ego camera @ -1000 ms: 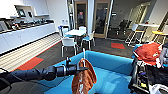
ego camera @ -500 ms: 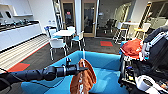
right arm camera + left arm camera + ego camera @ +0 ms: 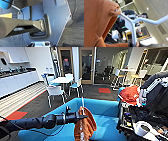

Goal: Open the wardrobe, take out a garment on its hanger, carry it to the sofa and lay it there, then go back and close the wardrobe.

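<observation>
My left arm reaches in from the left, and my left gripper (image 3: pixel 80 116) is shut on the white hanger (image 3: pixel 82 105). The rust-orange garment (image 3: pixel 85 126) hangs from it, bunched, over the front of the bright blue sofa (image 3: pixel 105 122). In the left wrist view the garment (image 3: pixel 97 23) is draped over one end of the hanger (image 3: pixel 132 26), and the gripper (image 3: pixel 134 44) clamps the hanger's stem. My right gripper (image 3: pixel 41 45) is low beside the robot's body, above dark carpet. The wardrobe is out of view.
Bulky dark gear with white parts (image 3: pixel 150 109) and an orange-red cloth (image 3: pixel 130 94) crowd the sofa's right end. A person (image 3: pixel 125 23) stands nearby. Behind the sofa are a white table (image 3: pixel 61 80) with chairs (image 3: pixel 55 92), and a kitchen counter (image 3: pixel 17 79) on the left.
The camera has swung a little to the right and moved closer to the sofa, so the dark gear looms larger. The garment stays held in the left gripper.
</observation>
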Controlling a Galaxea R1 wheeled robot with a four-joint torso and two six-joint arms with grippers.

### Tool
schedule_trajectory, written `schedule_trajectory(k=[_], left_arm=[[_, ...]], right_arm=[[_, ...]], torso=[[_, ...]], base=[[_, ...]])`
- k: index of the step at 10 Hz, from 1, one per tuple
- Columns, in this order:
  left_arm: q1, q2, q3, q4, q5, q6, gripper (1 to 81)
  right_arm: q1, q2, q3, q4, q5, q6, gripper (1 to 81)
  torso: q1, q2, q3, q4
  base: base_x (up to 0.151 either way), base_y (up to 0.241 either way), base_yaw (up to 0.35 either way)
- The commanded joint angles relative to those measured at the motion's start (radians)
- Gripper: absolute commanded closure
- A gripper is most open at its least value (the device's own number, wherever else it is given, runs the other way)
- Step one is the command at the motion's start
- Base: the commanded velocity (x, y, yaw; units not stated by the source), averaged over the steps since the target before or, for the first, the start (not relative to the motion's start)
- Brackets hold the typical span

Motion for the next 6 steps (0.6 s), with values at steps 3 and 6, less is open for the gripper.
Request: schedule_trajectory(k=[3,6], left_arm=[[-0.162,-0.018,0.035,0.026,-0.098,0.010,81.1],[-0.161,-0.016,0.035,0.026,-0.100,0.010,81.1]], right_arm=[[0.013,-0.006,0.001,-0.007,-0.047,0.002,1.0],[0.013,-0.001,-0.010,-0.006,-0.047,0.002,1.0]], torso=[[0.000,0.000,0.000,0.000],[0.000,0.000,0.000,0.000]], base=[[0.000,0.000,0.000],[0.000,0.000,0.000]])
